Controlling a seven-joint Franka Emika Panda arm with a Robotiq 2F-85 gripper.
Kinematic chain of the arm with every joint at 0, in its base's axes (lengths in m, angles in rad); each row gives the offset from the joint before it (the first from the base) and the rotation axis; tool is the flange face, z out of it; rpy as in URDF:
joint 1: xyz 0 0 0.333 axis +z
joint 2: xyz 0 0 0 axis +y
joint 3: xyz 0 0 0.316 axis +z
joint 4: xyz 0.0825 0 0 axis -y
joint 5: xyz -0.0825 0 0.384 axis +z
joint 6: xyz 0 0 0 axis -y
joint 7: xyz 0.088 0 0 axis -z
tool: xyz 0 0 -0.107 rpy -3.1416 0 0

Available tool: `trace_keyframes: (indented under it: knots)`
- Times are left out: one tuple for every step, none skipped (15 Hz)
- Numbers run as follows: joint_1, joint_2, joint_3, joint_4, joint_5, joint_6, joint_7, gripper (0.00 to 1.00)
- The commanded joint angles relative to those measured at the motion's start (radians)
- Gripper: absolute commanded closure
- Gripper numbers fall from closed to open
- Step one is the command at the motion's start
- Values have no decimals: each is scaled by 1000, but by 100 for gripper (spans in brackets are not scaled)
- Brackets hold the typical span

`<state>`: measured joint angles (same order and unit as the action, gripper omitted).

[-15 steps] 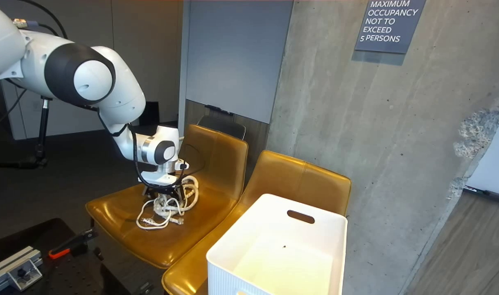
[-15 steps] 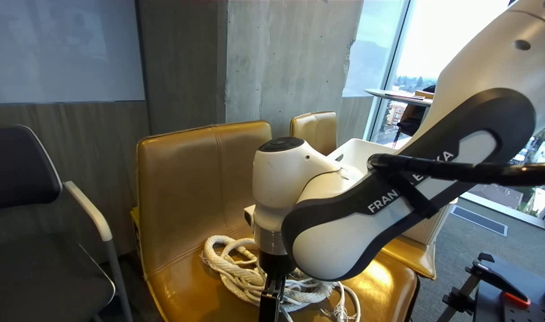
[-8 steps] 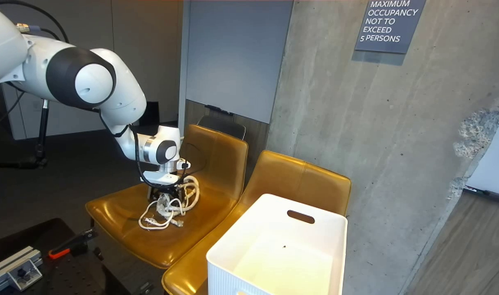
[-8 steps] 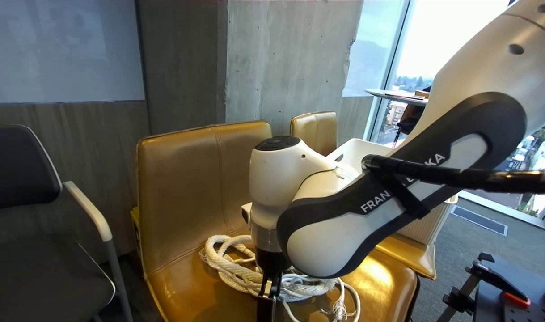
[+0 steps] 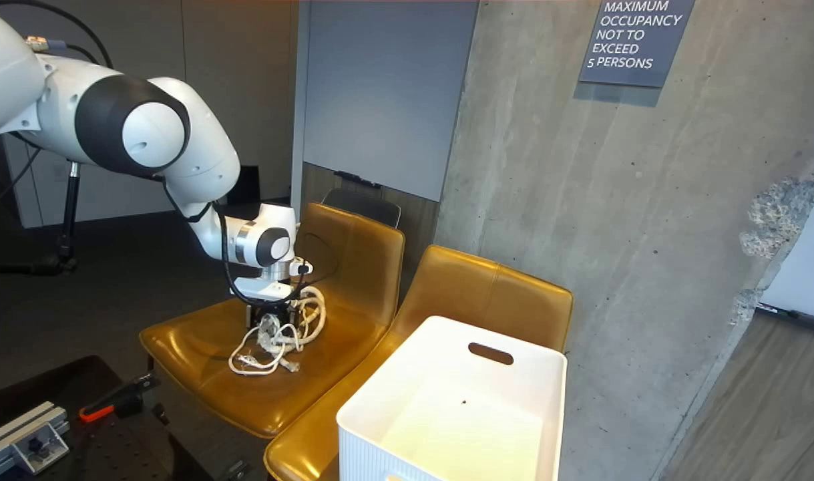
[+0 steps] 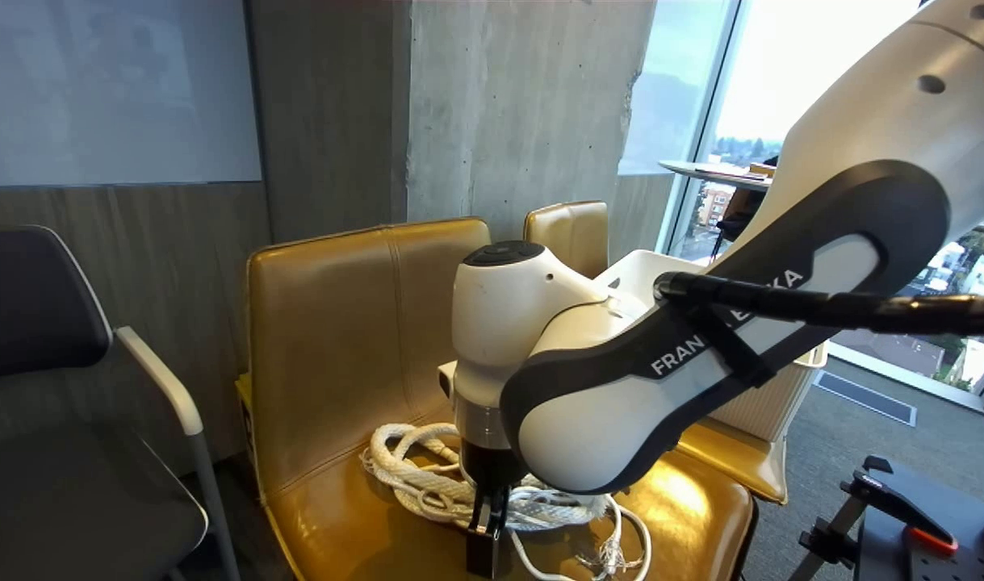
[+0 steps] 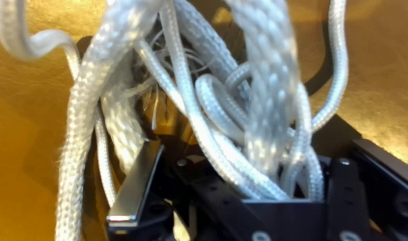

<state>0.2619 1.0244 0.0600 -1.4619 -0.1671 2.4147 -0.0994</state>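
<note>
Jaws closing on strands of a white braided rope [image 7: 269, 73], the Robotiq gripper [image 5: 273, 321] hung straight down over a caramel-colored upholstered chair [image 5: 186, 341], its fingers visible on either side of the strands in the wrist view. At left in an exterior view, the white Franka Emika Panda arm [image 5: 203, 147] reached toward the seat; an aluminum extrusion [image 5: 19, 429] and an orange-and-black hand tool [image 5: 116, 397] lay on a dark table [image 5: 53, 384] in the foreground. The rope sat in a tangle on the chair's seat, thick coils nearer the backrest, thinner cord with a frayed end nearer the front edge. To its right, a ribbed white plastic storage bin [image 5: 460, 381] stood on a second, matching chair [image 5: 500, 287]. Farther right, a gray concrete wall [image 5: 547, 167] bore a maximum-occupancy sign [image 5: 634, 41], mounted higher than the bin.
</note>
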Motion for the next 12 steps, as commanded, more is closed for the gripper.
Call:
trace_keyframes:
  knots:
    - [-12, -81, 12, -69, 7, -10, 28, 100]
    - [-23, -126, 18, -109, 12, -9, 23, 100]
    - [-28, -156, 17, -133, 12, -9, 24, 100]
    - [-37, -206, 10, -174, 10, -11, 25, 100]
    - [-44, -249, 5, -204, 9, -16, 28, 100]
    - [-54, -295, 0, -236, 8, -13, 33, 100]
    - [-64, -336, -2, -257, 8, -21, 33, 100]
    - [-71, -378, -10, -272, 2, -29, 36, 100]
    - [-78, -419, -19, -281, -6, -42, 39, 100]
    - [-83, -457, -31, -284, -17, -54, 45, 100]
    - [-90, -496, -40, -284, -26, -74, 45, 100]
    - [-93, -532, -55, -275, -39, -94, 51, 100]
